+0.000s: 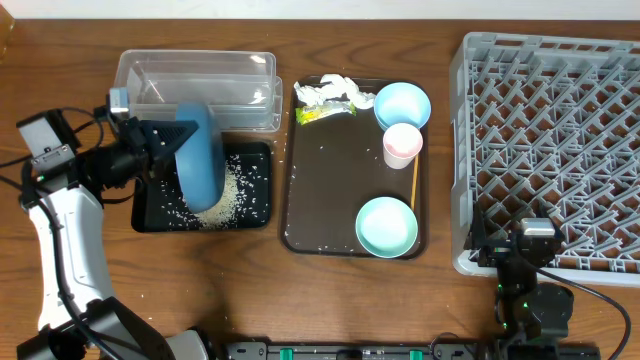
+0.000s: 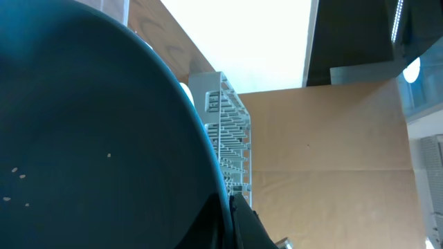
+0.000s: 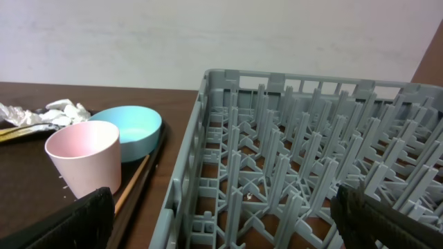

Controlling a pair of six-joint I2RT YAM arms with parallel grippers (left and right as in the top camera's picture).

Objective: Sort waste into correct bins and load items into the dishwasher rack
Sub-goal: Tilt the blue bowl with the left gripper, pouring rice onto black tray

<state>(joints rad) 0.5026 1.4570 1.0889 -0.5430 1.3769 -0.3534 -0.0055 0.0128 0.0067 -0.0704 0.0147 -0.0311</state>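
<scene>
My left gripper is shut on the rim of the dark blue plate, which it holds steeply tilted over the black tray. White rice lies heaped and scattered in that tray. In the left wrist view the plate fills the left side, with a few grains stuck to it, and the gripper pinches its edge. My right gripper stands open at the grey rack's near left corner. Nothing lies between its fingers. The clear tub behind the black tray holds nothing I can see.
The brown serving tray carries crumpled tissue, a yellow-green wrapper, two pale blue bowls, a pink cup and a thin stick. A few rice grains dot the brown tray.
</scene>
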